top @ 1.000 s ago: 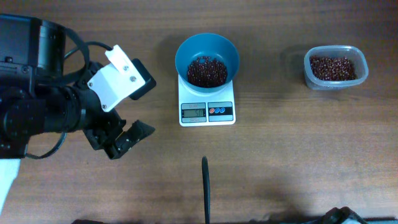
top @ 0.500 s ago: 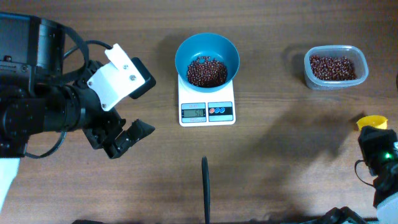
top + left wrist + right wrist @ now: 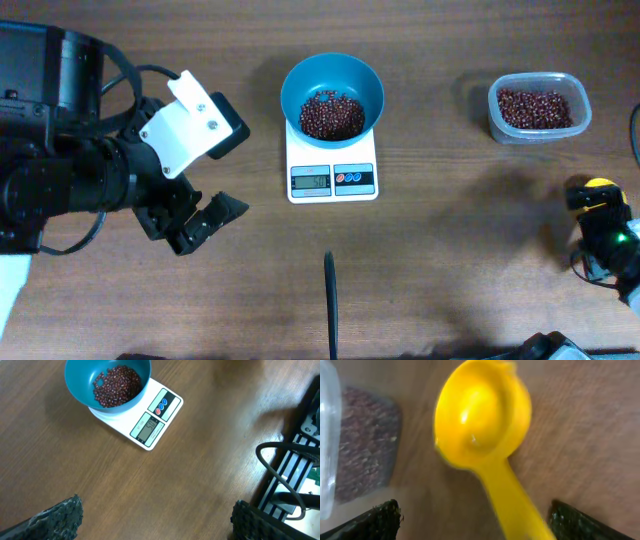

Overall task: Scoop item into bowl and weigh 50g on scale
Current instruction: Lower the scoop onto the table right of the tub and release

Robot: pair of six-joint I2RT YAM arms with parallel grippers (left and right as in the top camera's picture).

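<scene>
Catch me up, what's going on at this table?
The teal bowl, holding beans, sits on the scale, whose display is lit. The left hand hovers open and empty left of the scale. The right hand is open over the empty yellow scoop, near the clear tub of beans.

The left arm (image 3: 60, 185) is bulky matte black, with looped black cables (image 3: 125, 70), a white angular bracket (image 3: 190, 125) bearing two small screws, and black rough-textured fingertips (image 3: 57, 520); the right arm (image 3: 612, 250) is dark with a small green light (image 3: 621, 238).
</scene>
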